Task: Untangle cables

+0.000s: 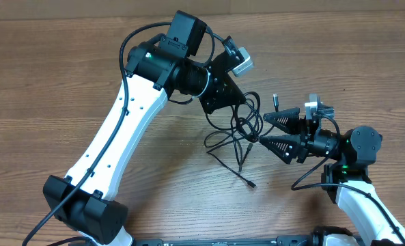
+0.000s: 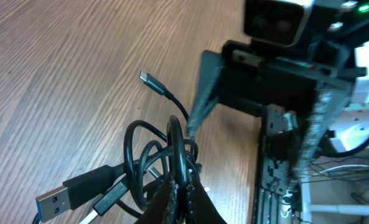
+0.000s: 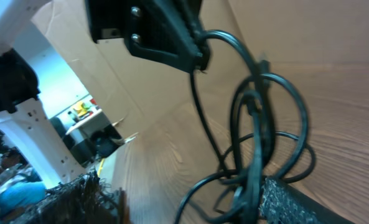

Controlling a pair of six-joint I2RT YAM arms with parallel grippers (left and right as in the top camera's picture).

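Several black cables [image 1: 238, 133] sit in one tangle mid-table [image 1: 52, 75], between the two grippers. The left gripper [image 1: 245, 102] is clamped shut on a loop at the far edge — the right gripper [image 1: 263, 130] is spread wide just right of the tangle, not closed on it.

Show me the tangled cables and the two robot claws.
cables [image 2: 177, 137], left wrist view, upright black loop.
left gripper [image 2: 183, 188], left wrist view, between fingertips pinching cables.
right gripper [image 1: 264, 130], overhead view, between open fingertips.
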